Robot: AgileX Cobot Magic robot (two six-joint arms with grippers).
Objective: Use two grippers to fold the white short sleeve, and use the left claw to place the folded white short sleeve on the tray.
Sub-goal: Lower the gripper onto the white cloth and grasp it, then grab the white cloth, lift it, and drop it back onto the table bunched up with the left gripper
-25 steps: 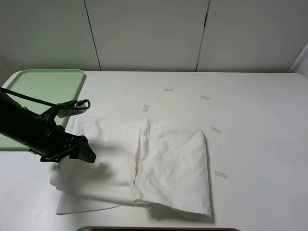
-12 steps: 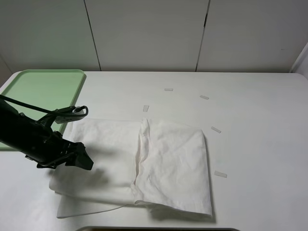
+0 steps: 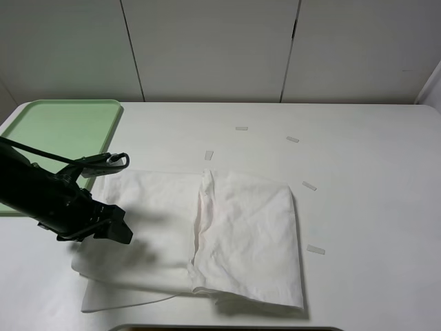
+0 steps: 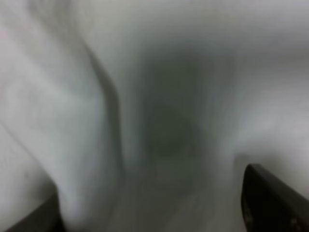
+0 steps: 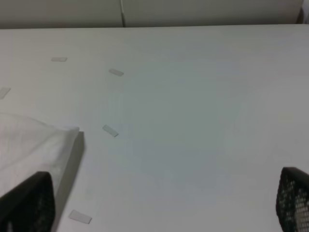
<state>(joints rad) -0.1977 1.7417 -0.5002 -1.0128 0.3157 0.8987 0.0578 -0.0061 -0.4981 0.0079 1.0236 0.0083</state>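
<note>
The white short sleeve (image 3: 241, 234) lies folded on the white table, its right part turned in only to the middle. The light green tray (image 3: 62, 124) sits at the back left and holds nothing. My left gripper (image 3: 118, 233) hangs low over the shirt's left edge. In the left wrist view the left gripper (image 4: 154, 217) has its fingers wide apart, with blurred white fabric (image 4: 159, 96) very close below. My right gripper (image 5: 159, 208) is open over bare table, and a corner of the shirt (image 5: 29, 140) shows beside it. The right arm is out of the exterior view.
Several small white tape strips (image 3: 309, 185) lie on the table around the shirt's back and right sides, and they also show in the right wrist view (image 5: 110, 131). A dark rim (image 3: 227, 328) shows at the table's front edge. White cabinet doors stand behind the table.
My left gripper has moved a little down and to the left, closer to the shirt's left edge. The shirt has barely shifted.
</note>
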